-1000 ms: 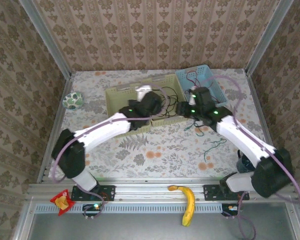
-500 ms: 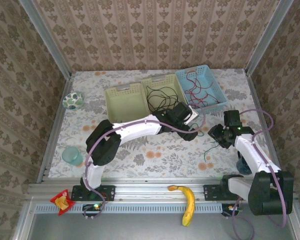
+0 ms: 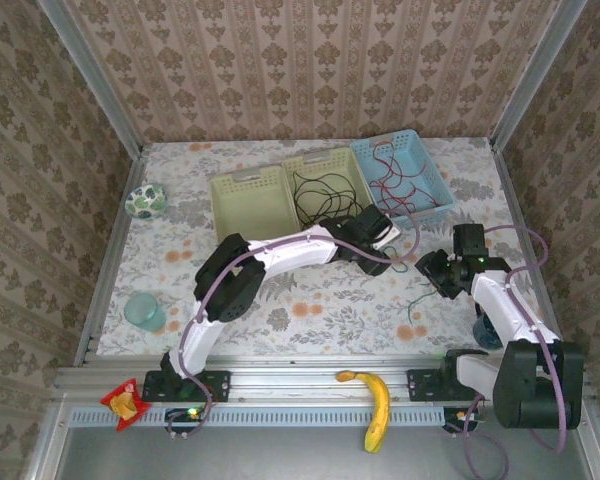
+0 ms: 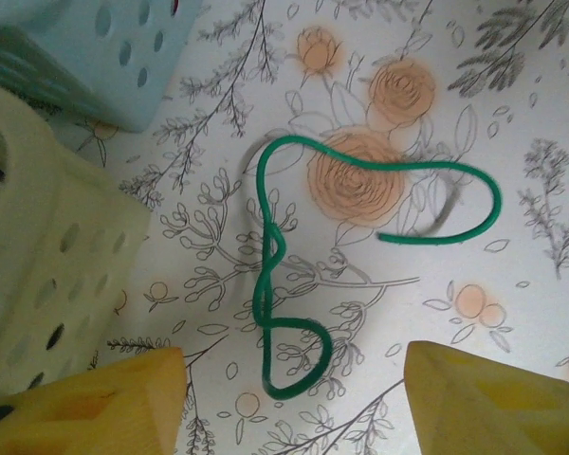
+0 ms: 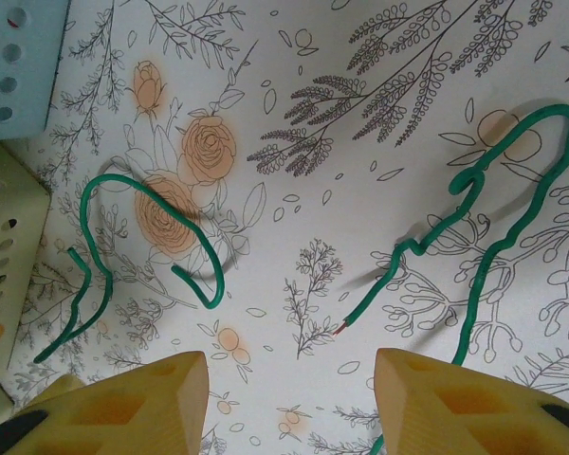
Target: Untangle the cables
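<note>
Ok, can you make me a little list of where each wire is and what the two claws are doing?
black cable: in the middle yellow basket
red cable: in the blue basket
green cable: loose on the flowery table, beside the baskets
left gripper: open, right above a loop of the green cable
right gripper: open, holding nothing, over the table

Green cable (image 4: 263, 294), loose, kinked loops

Overhead high, wrist views close, sharing green cable (image 4: 263, 301)
</note>
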Controlling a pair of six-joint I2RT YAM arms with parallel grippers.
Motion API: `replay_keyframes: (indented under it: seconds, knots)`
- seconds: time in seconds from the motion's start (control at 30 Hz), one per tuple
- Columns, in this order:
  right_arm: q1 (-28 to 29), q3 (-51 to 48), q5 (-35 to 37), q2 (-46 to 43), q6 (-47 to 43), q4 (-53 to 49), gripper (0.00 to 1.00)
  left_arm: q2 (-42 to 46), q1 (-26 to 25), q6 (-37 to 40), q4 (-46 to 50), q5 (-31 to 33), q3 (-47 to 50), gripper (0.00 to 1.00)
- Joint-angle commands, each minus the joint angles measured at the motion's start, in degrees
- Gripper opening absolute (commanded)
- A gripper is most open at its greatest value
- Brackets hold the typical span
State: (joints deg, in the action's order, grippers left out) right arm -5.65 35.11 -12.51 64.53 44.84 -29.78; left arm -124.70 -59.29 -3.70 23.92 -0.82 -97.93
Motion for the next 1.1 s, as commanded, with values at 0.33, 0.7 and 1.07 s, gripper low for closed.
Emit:
replay_keyframes:
  seconds: [0.33,0.7,1.07]
  knots:
    - [-0.6,-2.24,-4.41,-1.43,0.3,3.94,0.5,-2.53,2.46,1.23,-1.07,-6.56,-1.85,0.51]
    - [-0.59,-2.42,-5.06,-0.9,0.26,4.8,0.5,-3.35,2.5,0.43,-2.58,-7.84,-2.06,0.28]
    - [-0.07,-0.97,-9.54,4.12,-1.2,8.39,0.5,0.38,2.49,-2.08,-7.22,-9.32,1.39,0.0]
